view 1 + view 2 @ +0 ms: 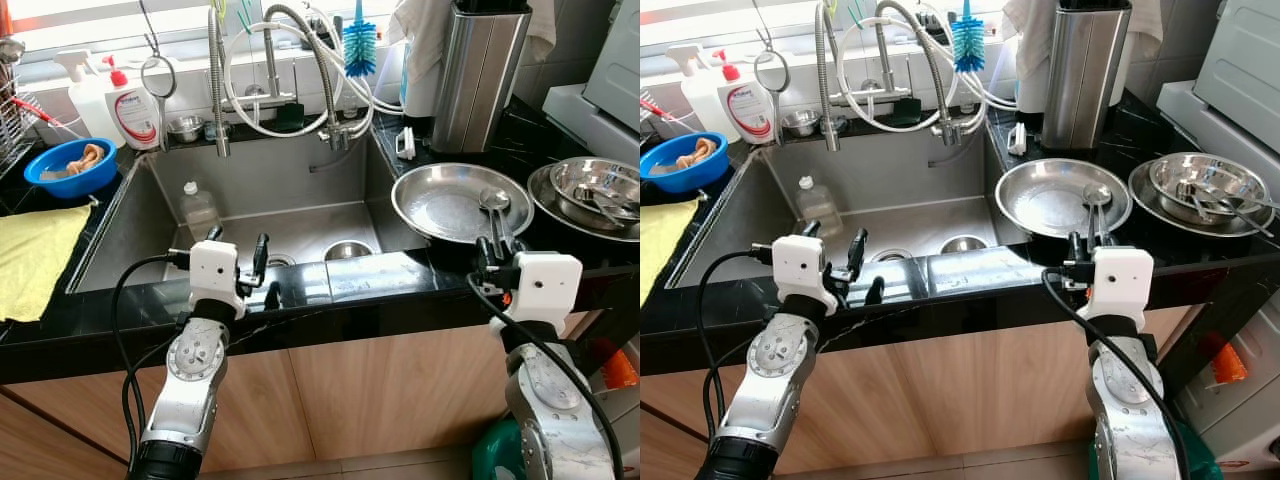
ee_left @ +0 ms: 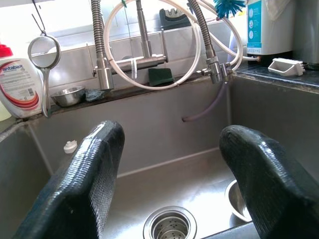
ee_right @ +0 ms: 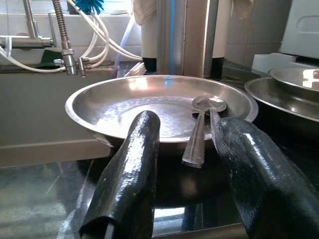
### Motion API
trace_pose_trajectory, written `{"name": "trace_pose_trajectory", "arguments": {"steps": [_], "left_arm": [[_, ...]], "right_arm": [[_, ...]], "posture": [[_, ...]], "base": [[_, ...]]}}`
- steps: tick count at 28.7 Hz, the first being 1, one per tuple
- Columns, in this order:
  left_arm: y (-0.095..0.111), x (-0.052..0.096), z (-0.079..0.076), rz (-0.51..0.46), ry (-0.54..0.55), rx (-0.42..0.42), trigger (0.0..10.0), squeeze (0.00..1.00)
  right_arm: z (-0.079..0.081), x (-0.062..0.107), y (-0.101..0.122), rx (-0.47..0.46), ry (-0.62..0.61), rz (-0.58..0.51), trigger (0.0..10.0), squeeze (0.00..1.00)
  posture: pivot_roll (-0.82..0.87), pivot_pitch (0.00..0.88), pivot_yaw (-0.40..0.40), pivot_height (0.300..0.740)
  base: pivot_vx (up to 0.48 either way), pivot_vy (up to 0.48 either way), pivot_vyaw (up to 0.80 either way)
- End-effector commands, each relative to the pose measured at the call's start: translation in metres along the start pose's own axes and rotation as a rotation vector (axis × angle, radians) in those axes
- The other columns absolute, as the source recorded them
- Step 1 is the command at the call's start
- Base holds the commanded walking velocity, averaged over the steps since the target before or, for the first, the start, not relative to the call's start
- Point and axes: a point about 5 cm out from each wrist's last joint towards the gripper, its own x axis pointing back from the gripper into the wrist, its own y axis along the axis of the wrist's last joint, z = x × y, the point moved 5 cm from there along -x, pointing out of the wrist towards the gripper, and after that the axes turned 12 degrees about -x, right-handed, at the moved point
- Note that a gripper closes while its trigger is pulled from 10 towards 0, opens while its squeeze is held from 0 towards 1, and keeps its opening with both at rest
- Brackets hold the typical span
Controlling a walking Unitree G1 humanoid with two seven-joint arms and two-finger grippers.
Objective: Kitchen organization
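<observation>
From the head camera I look down on a glossy black stone counter (image 1: 380, 290) wrapped around a deep brushed-steel sink (image 1: 130, 225), with pale wood cabinet fronts (image 1: 370, 390) below and a tiled, sunlit ledge along the top of the frame. Two coiled metal faucets (image 1: 217, 80) and loops of white hose (image 1: 300, 120) hang over the basin; a blue bottle brush (image 1: 359, 45) stands upper centre, a soap bottle (image 1: 133, 110) and wire strainer (image 1: 158, 75) upper left. A clear plastic bottle (image 1: 198, 208) stands inside the sink at its left, a small steel bowl (image 1: 348, 250) near the drain. At far left sit a blue bowl (image 1: 70, 167) and a yellow cloth (image 1: 35, 255).

My left gripper (image 1: 245, 265) hovers over the sink's front rim at lower left, its rubbery black fingers (image 2: 94, 179) spread wide and holding nothing. My right gripper (image 1: 497, 245) sits at lower right, fingers parted either side of the handle of a steel spoon (image 3: 202, 129) without closing on it. That spoon rests in a wide, shallow round steel plate (image 1: 430, 215) right of centre on the counter, its handle hanging over the near rim.

A tall brushed-steel container (image 1: 478, 75) stands behind the plate, and stacked steel dishes (image 1: 590, 195) holding more cutlery lie at the right edge. Bare counter shows in the narrow strip along the front edge and around the dishes.
</observation>
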Motion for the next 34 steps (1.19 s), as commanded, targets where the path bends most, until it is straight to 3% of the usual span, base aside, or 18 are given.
{"name": "trace_pose_trajectory", "arguments": {"steps": [1, 12, 13, 15, 16, 17, 18, 19, 34], "left_arm": [[0.0029, -0.0017, 0.0037, -0.016, 0.010, -0.007, 10.0, 0.00], [0.0034, -0.0022, 0.0027, -0.017, 0.010, -0.004, 10.0, 0.00], [0.0034, -0.0023, 0.0028, -0.017, 0.010, -0.004, 10.0, 0.00], [0.0034, -0.0023, 0.0028, -0.017, 0.010, -0.005, 10.0, 0.00], [0.0033, -0.0023, 0.0028, -0.016, 0.010, -0.005, 10.0, 0.00], [0.0033, -0.0023, 0.0028, -0.016, 0.010, -0.005, 10.0, 0.00], [0.0031, -0.0022, 0.0028, -0.016, 0.010, -0.004, 10.0, 0.00], [0.0028, -0.0022, 0.0027, -0.015, 0.010, -0.004, 10.0, 0.00], [0.0033, -0.0040, 0.0032, -0.017, 0.005, -0.005, 10.0, 0.00]], "right_arm": [[0.0056, -0.0005, -0.0023, -0.015, 0.018, 0.013, 10.0, 0.00], [0.0068, -0.0027, -0.0016, -0.015, 0.026, 0.016, 10.0, 0.00], [0.0072, -0.0032, -0.0014, -0.016, 0.027, 0.015, 8.5, 0.00], [0.0075, -0.0035, -0.0013, -0.016, 0.028, 0.015, 8.5, 0.00], [0.0083, -0.0038, -0.0011, -0.017, 0.030, 0.014, 2.2, 0.00], [0.0083, -0.0038, -0.0011, -0.017, 0.030, 0.014, 2.2, 0.00], [0.0089, -0.0038, -0.0010, -0.019, 0.030, 0.013, 0.8, 0.00], [0.0099, -0.0036, -0.0009, -0.021, 0.031, 0.013, 0.0, 0.00], [0.0101, -0.0060, 0.0017, -0.025, 0.029, 0.005, 0.0, 0.00]], "posture": [[-0.14, 0.000, 0.079, 0.740], [-0.14, 0.000, 0.079, 0.740], [-0.14, 0.000, 0.079, 0.740], [-0.14, 0.000, 0.079, 0.740], [-0.14, 0.000, 0.079, 0.740], [-0.14, 0.000, 0.079, 0.740], [-0.14, 0.000, 0.079, 0.740], [-0.14, 0.000, 0.079, 0.740], [-0.14, 0.000, 0.091, 0.740]], "base": [[0.000, 0.000, 0.00], [0.000, 0.000, 0.00], [0.000, 0.000, 0.00], [0.000, 0.000, 0.00], [0.000, 0.000, 0.00], [0.000, 0.000, 0.00], [0.000, 0.000, 0.00], [0.000, 0.000, 0.00], [0.000, 0.000, 0.00]]}}
